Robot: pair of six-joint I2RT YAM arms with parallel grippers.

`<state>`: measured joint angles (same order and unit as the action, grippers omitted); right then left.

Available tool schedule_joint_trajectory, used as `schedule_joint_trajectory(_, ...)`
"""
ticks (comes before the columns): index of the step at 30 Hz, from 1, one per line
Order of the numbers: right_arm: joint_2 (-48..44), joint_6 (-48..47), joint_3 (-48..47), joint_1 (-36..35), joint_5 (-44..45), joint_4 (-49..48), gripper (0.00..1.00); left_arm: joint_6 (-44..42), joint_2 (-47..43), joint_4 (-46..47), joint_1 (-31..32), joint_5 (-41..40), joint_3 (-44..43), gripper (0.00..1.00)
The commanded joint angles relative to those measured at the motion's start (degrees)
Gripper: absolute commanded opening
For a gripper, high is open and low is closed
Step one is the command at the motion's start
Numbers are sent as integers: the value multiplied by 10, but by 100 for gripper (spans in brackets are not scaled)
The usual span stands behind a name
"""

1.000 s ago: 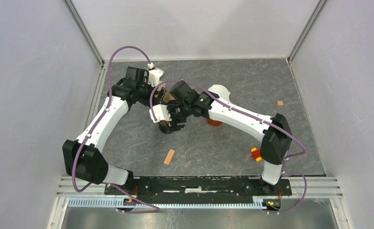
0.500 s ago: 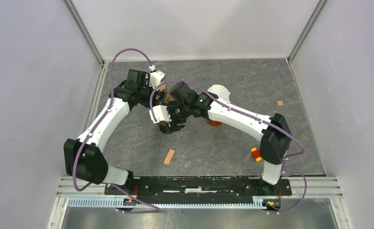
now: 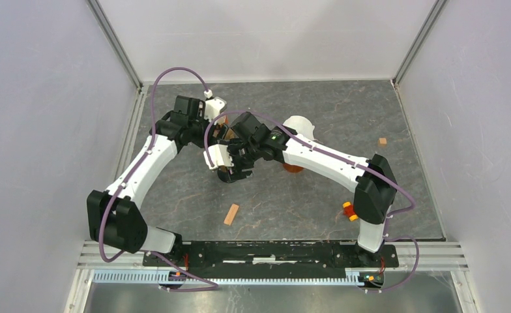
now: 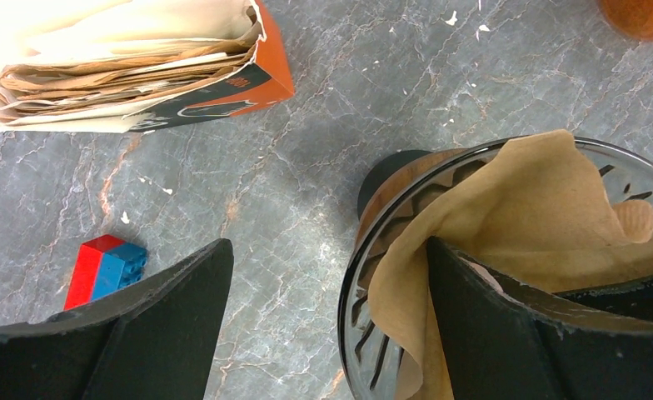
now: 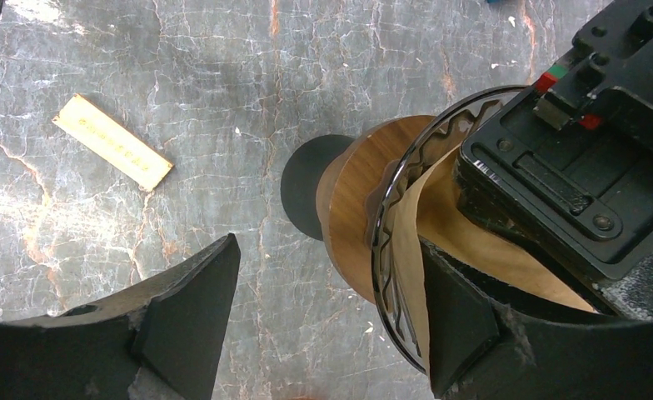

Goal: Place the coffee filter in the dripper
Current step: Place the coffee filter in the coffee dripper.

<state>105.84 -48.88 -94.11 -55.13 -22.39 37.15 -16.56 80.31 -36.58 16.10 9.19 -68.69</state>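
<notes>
The glass dripper (image 4: 358, 292) with a wooden collar (image 5: 348, 196) stands on the grey table. The brown paper coffee filter (image 4: 515, 208) lies crumpled inside it, one edge folded over the rim. My left gripper (image 4: 327, 321) is open; its right finger (image 4: 506, 342) is inside the dripper against the filter and its left finger (image 4: 132, 333) is outside over the table. My right gripper (image 5: 327, 321) is open too, straddling the rim (image 5: 381, 242) with one finger (image 5: 473, 333) inside on the filter (image 5: 408, 250). In the top view both wrists crowd over the dripper (image 3: 229, 172).
An open orange box of spare filters (image 4: 132, 75) lies behind the dripper. A red and blue brick (image 4: 107, 268) is to its left. A wooden stick (image 3: 231, 214) lies nearer the bases. A white cup (image 3: 298, 124), an orange object (image 3: 293, 168) and small blocks (image 3: 350, 210) are to the right.
The left wrist has barely moved. The right arm has barely moved. Both grippers stay open at the dripper.
</notes>
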Motion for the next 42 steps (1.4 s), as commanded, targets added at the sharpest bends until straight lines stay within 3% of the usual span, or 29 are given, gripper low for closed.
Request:
schedule_joint_trajectory(1,4,4,-17,-4,-8,12,79,-27,-22,3,-5,-4,-11,91)
schedule_joint_trajectory(18,-15,34,-59,-5,2,2,84,-25,-41,-34,-5,58,-55,96)
schedule_joint_trajectory(42,-102,60,-69,11,34,-5,89,28,-53,-51,-7,54,-155,100)
